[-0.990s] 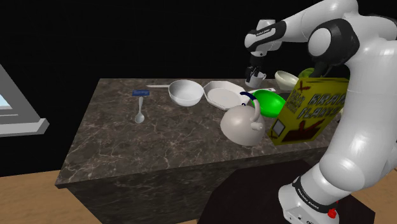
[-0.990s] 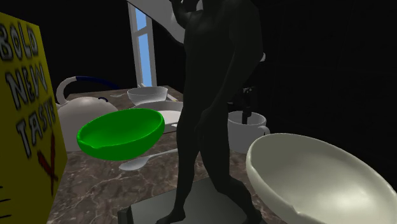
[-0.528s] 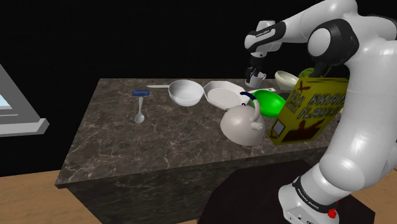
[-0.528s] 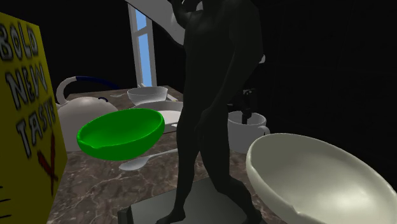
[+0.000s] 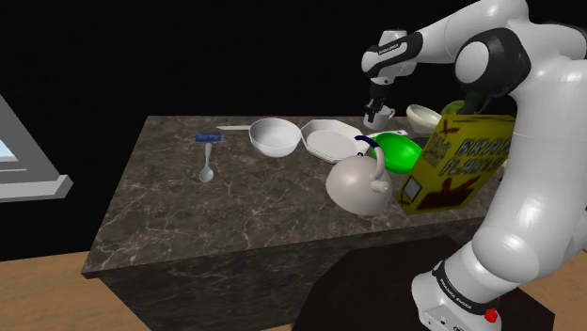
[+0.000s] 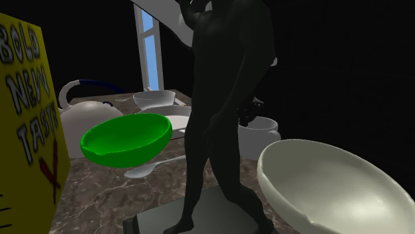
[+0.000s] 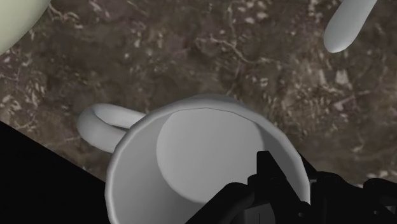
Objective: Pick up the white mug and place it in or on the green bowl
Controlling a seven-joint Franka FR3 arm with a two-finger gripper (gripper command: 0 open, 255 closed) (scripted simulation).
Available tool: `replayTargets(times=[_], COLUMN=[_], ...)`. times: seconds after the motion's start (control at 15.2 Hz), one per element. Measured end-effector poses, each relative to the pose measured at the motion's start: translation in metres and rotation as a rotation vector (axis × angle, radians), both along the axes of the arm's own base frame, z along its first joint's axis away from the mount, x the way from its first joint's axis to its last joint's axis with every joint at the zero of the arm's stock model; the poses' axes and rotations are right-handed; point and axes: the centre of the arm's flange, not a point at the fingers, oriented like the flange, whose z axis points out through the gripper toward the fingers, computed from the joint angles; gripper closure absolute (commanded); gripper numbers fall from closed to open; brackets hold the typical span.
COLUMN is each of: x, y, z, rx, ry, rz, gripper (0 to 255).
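Note:
The white mug (image 5: 377, 117) stands at the far edge of the marble counter (image 5: 235, 202), behind the green bowl (image 5: 400, 150). My gripper (image 5: 377, 105) comes down onto it from above. In the wrist view the mug (image 7: 191, 159) is seen from above with its handle (image 7: 102, 124) pointing away from the fingers; the gripper (image 7: 289, 191) is shut on the mug's wall, one finger inside and one outside. From the second exterior view the mug (image 6: 261, 136) sits to the right of a dark statue, the gripper (image 6: 251, 110) at its rim, and the green bowl (image 6: 126, 139) lies left of the statue.
A dark statue (image 6: 219, 113) stands to the right of mug and green bowl. A grey kettle (image 5: 357, 183), a yellow cereal box (image 5: 456, 160), a white dish (image 5: 329, 141), a white bowl (image 5: 275, 136) and a pale bowl (image 5: 425, 116) crowd this end. A spoon (image 5: 207, 171) lies further left.
The fingers stood apart around the mug's rim and have now closed on its wall. The arm has barely moved.

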Motion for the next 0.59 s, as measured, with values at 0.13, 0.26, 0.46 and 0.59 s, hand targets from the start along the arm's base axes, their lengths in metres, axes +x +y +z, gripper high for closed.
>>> replayTargets(times=[0.13, 0.26, 0.46, 0.59], x=[0.0, 0.0, 0.0, 0.0], y=[0.0, 0.0, 0.0, 0.0], z=[0.0, 0.006, 0.02, 0.03], rx=[0.0, 0.0, 0.0, 0.0], ry=[0.0, 0.0, 0.0, 0.0], rz=[0.0, 0.0, 0.0, 0.0], gripper=[255, 255, 255, 255])
